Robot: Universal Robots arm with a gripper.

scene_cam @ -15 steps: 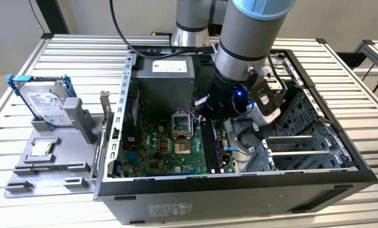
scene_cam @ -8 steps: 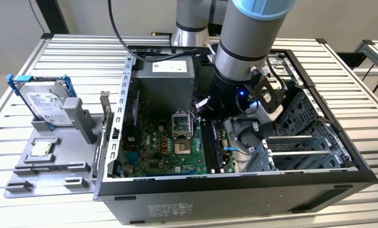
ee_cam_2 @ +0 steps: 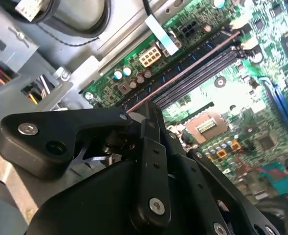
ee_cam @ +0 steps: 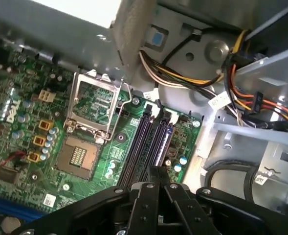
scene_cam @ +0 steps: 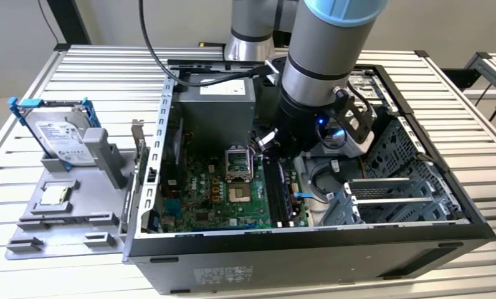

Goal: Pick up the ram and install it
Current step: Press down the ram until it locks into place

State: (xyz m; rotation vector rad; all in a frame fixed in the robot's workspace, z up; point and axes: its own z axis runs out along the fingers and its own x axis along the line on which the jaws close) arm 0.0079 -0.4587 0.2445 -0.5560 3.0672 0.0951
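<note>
We see a slatted metal bench (scene_cam: 65, 68) carrying an open computer case (scene_cam: 314, 249), the arm reaching down into it. Inside lies the green motherboard (scene_cam: 206, 199), with its open processor socket (ee_cam: 92, 105) at about nine o'clock from the black memory slots (ee_cam: 141, 142). The pincer (ee_cam: 158, 171) stands directly over those slots, pressed together on the ram (ee_cam_2: 183, 63), which sits edge-down along one slot in the second wrist view. On the bench outside, at nine o'clock from the case, stands a hard drive (scene_cam: 61, 134) in a blue frame.
</note>
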